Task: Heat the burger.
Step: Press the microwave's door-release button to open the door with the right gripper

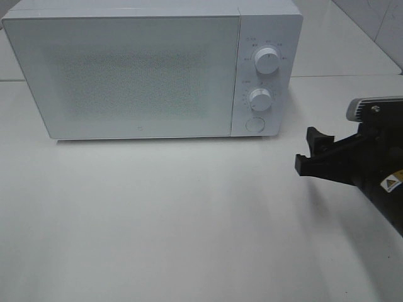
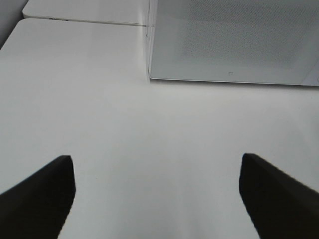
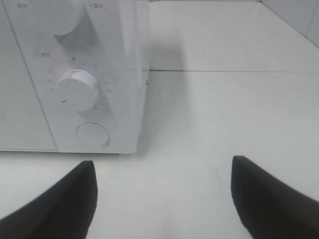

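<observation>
The burger is not in view in any frame. A white microwave (image 1: 138, 69) stands at the back of the table with its door shut. It also shows in the left wrist view (image 2: 234, 40) and the right wrist view (image 3: 114, 74). My right gripper (image 1: 306, 152) is open and empty. It hovers to the right of the microwave and points past the control panel, apart from it. In the right wrist view the right gripper (image 3: 163, 162) faces bare table just right of the microwave. My left gripper (image 2: 155, 158) is open and empty over bare table in front of the microwave's left part. It is out of the exterior view.
The control panel has an upper knob (image 1: 267, 60), a lower knob (image 1: 259, 99) and a round button (image 1: 254, 123). The white table (image 1: 189, 220) stretches in front of the microwave. A tabletop seam (image 3: 224, 70) runs behind on the right.
</observation>
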